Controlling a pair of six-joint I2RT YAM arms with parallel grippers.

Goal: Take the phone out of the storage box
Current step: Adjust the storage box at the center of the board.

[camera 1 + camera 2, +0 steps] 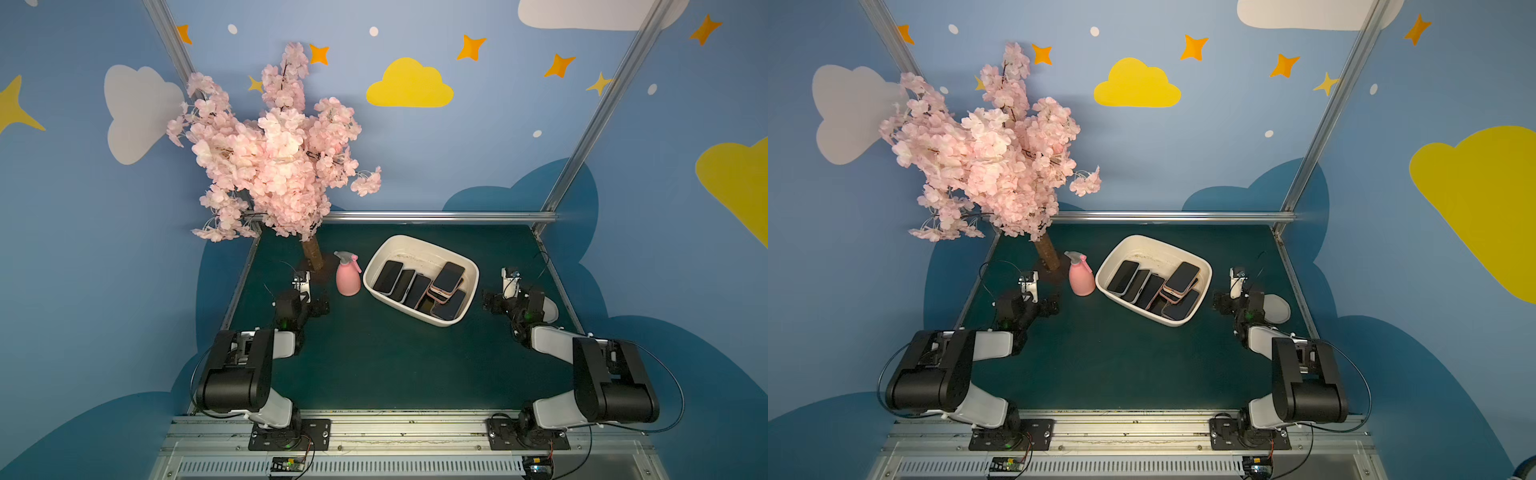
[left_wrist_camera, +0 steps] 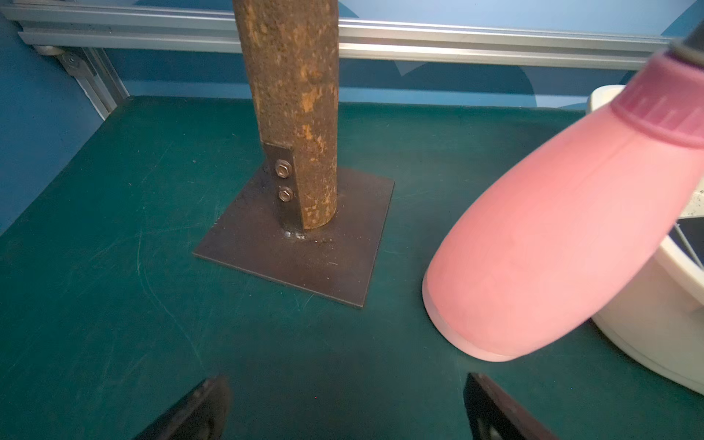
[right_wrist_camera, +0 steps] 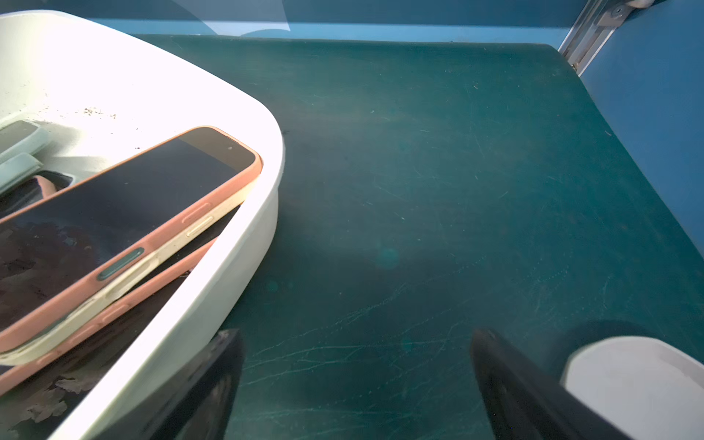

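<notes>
The cream storage box (image 1: 419, 239) (image 1: 1153, 238) sits at the back middle of the green mat in both top views. Several dark-screened phones lie in it. A phone in a pink case (image 1: 448, 277) (image 1: 1181, 277) (image 3: 125, 213) rests on top of the others at the box's right end. My right gripper (image 1: 509, 297) (image 3: 356, 335) is open and empty, low over the mat just right of the box (image 3: 244, 244), one finger beside its outer wall. On the far side of the spray bottle from the box, my left gripper (image 1: 302, 297) (image 2: 346, 381) is also open and empty.
A pink spray bottle (image 1: 347, 274) (image 2: 552, 236) stands against the box's left side. Behind it a blossom tree's rusty trunk (image 1: 311, 253) (image 2: 293, 114) rises from a steel base plate (image 2: 244, 251). A pale oval object (image 1: 548, 309) (image 3: 640, 381) lies right of the right gripper. Aluminium rails edge the mat.
</notes>
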